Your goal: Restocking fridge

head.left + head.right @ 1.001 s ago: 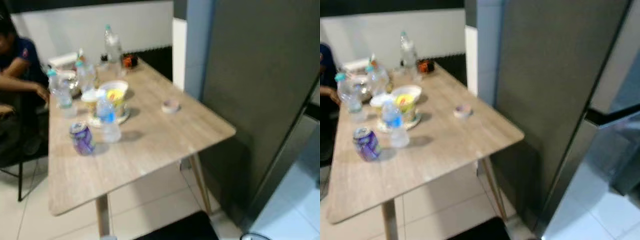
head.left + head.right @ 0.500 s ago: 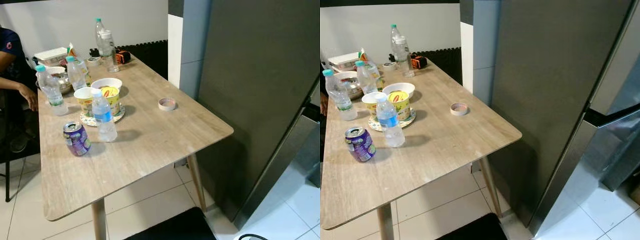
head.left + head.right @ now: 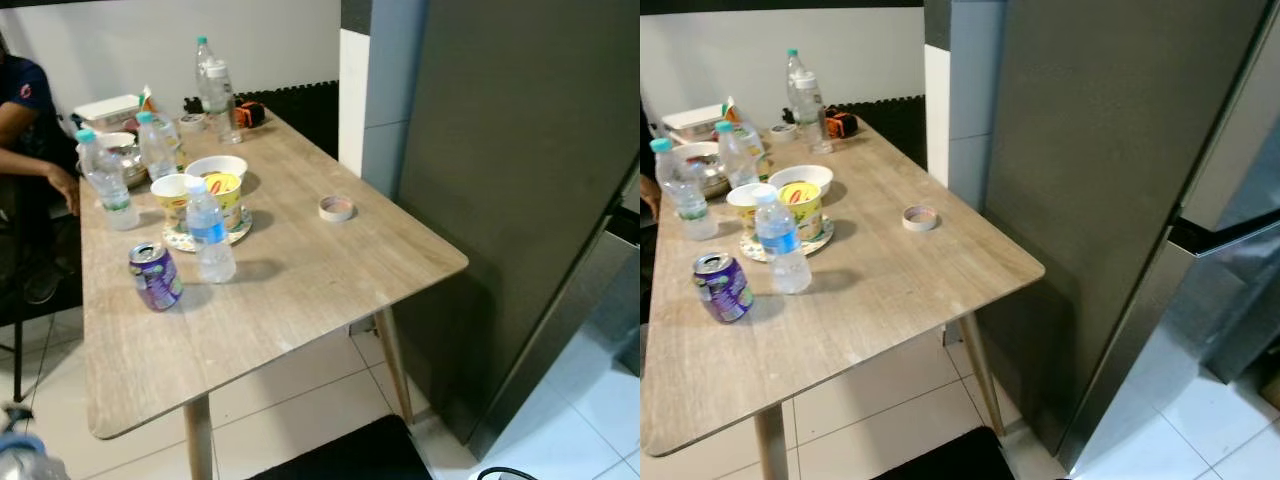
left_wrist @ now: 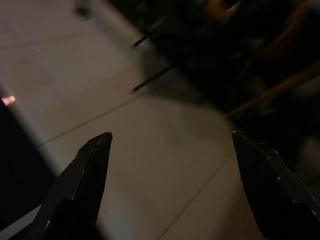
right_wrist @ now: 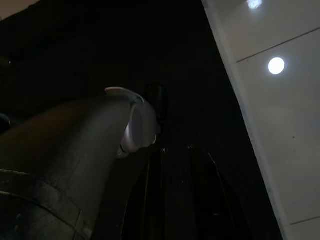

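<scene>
Restocking looks barely begun — the can [image 3: 155, 276] and bottle [image 3: 210, 232] sit side by side on the tabletop [image 3: 300, 290], well left of the closed fridge [image 3: 1110, 190], with the left claw [image 4: 170, 145] spread and empty (right claw's state unclear).

This looks like a home kitchen or dining corner. A wooden table [image 3: 300, 290] on a white tiled floor [image 3: 290, 400] carries water bottles [image 3: 210, 232], noodle cups [image 3: 225, 190] and a soda can [image 3: 155, 276]. Just beside the table stands a tall dark fridge [image 3: 1110, 200], and a person [image 3: 30, 130] sits at the table's far side.
</scene>
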`<state>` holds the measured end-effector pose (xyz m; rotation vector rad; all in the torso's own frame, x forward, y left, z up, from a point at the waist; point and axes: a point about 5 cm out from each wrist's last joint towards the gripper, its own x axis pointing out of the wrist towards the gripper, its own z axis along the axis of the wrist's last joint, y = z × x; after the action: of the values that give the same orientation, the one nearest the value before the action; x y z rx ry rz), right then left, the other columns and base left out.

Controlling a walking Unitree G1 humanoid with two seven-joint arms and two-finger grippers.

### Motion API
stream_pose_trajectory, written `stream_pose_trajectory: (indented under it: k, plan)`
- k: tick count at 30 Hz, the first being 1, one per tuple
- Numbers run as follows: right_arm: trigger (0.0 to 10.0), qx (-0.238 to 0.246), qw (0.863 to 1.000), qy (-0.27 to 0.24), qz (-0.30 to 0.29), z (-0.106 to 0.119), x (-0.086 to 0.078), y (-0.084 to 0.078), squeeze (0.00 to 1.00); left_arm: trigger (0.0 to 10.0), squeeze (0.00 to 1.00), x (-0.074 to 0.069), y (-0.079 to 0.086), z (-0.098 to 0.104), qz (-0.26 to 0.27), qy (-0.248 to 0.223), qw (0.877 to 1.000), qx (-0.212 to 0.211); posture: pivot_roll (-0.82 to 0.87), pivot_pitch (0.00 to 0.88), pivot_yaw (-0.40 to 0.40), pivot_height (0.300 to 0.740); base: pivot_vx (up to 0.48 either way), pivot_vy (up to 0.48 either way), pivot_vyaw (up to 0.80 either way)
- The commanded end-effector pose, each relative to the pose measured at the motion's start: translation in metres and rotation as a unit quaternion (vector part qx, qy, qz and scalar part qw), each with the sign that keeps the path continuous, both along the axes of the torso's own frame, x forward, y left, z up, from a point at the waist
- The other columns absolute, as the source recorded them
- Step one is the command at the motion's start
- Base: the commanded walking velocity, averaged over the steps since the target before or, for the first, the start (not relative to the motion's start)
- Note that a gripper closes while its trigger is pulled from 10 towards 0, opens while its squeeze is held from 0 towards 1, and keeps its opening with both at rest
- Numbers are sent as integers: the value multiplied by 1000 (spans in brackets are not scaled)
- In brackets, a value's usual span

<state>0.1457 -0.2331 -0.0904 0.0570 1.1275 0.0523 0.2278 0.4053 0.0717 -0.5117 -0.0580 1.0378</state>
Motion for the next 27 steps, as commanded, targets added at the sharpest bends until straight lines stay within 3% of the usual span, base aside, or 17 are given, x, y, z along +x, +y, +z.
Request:
stream_pose_trajectory:
  k: [1,2,5,10,12,13,14,15,16,17,18,19,20,22,23,24,27]
  plan:
    - [10000,1,1000,-2,-1,0,1,1,0,10000,1000,12,9,30,-14,-31,998,54,-94,0,13,740,0,0,0]
    - [10000,1,1000,-2,-1,0,1,1,0,10000,1000,12,9,30,-14,-31,998,54,-94,0,13,740,0,0,0]
    - [10000,2,1000,-2,0,0,1,2,0,10000,1000,53,-3,83,-81,-123,982,119,-94,0,13,740,0,0,0]
    - [10000,3,1000,-2,1,0,1,3,0,10000,1000,72,-15,103,-124,-158,969,144,-96,0,19,740,0,0,0]
    - [10000,5,1000,-3,0,-1,1,4,0,10000,1000,95,-39,125,-177,-193,949,175,-97,0,21,740,0,0,0]
    - [10000,5,1000,-3,0,-1,2,5,0,10000,867,105,-52,137,-205,-209,936,197,-101,0,23,740,0,0,0]
    - [10000,5,1000,-3,0,-1,2,5,0,10000,867,105,-52,137,-205,-209,936,197,-101,0,23,740,0,0,0]
    - [10000,6,1000,-3,-1,-1,2,6,0,10000,75,118,-73,153,-252,-229,911,233,-99,0,27,740,0,0,0]
    - [10000,6,1000,-3,-1,-1,2,6,0,10000,75,118,-73,153,-252,-229,911,233,-99,0,27,740,0,0,0]
    - [10000,6,1000,-3,-1,-1,2,6,0,10000,0,123,-83,161,-277,-236,897,253,-99,0,27,740,0,0,0]
    - [10000,6,1000,-3,-1,-1,2,6,0,10000,0,123,-83,161,-277,-236,897,253,-99,0,27,740,0,0,0]
    - [10000,7,1000,-3,-1,-1,1,6,0,10000,0,127,-94,167,-303,-242,881,269,-99,0,27,740,0,0,0]
    - [10000,7,1000,-3,-1,-1,1,6,0,10000,0,127,-94,167,-303,-242,881,269,-99,0,27,740,0,0,0]
    - [10000,7,1000,-1,-1,-2,0,7,0,10000,0,139,-125,178,-380,-250,837,303,-98,0,25,740,0,0,0]
    - [10000,8,1000,-1,-1,-2,0,7,0,10000,0,142,-136,181,-403,-253,823,311,-98,0,25,740,0,0,0]
    - [10000,8,1000,-1,-1,-2,0,7,0,10000,0,142,-136,181,-403,-253,823,311,-98,0,25,740,0,0,0]
    - [10000,8,1000,-1,0,-2,0,7,0,10000,0,149,-153,183,-437,-239,805,322,-99,0,25,740,0,0,0]
